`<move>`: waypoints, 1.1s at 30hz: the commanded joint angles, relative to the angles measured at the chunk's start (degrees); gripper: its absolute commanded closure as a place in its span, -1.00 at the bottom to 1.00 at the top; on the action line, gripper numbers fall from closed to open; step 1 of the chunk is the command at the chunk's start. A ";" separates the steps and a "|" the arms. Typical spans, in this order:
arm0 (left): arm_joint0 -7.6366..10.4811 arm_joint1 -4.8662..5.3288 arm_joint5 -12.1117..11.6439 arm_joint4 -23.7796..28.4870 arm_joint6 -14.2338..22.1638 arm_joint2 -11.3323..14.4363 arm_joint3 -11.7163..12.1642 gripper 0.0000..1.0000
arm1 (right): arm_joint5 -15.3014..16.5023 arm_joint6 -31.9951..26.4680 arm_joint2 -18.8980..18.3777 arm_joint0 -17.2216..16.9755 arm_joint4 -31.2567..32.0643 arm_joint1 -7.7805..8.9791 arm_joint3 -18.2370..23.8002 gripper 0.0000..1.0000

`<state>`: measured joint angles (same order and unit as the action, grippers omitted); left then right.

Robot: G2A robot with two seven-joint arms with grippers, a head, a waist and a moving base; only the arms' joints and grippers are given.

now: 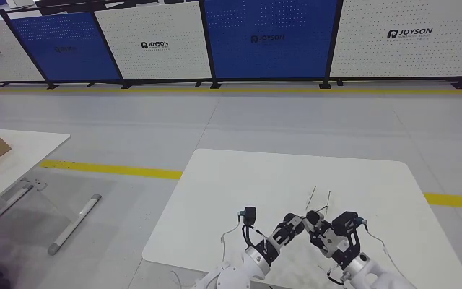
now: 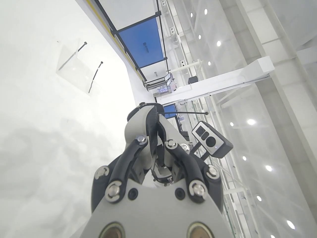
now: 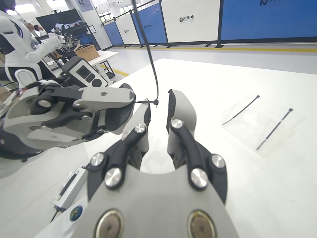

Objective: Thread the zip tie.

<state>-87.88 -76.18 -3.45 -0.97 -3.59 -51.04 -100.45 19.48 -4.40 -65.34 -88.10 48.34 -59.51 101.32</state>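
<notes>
left gripper (image 2: 156,115): clamped shut on the zip tie, held off the table (image 1: 289,173).
zip tie (image 3: 145,102): a short length sticks out sideways from the left fingers, its free end just beside the right gripper's fingertips.
right gripper (image 3: 159,99): fingers a little apart, holding nothing, close to the left gripper.
strap (image 3: 148,50): thin, black, rises from the tie's end; cannot tell whether it is the same tie.
spare ties (image 3: 244,110): two, apart, lying on a clear sheet (image 3: 257,130) on the table, beyond both grippers.
</notes>
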 commanded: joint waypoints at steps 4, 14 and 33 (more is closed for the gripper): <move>-0.21 0.02 -0.21 -0.22 -0.21 0.01 -0.06 1.00 | 0.00 0.23 0.26 0.17 -0.23 0.26 -0.14 0.74; -0.49 0.07 -0.43 -0.65 -0.19 0.06 -0.30 1.00 | 0.00 0.66 0.58 0.32 -0.50 0.63 -0.23 0.82; -1.06 0.09 -3.63 -1.03 -0.67 0.37 -1.21 1.00 | 0.00 -0.44 0.85 0.66 -1.30 1.18 -0.02 1.00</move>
<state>-88.93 -76.08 -6.81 -2.09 -4.19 -50.66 -101.57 19.48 -4.64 -64.53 -87.50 47.02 -58.37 101.31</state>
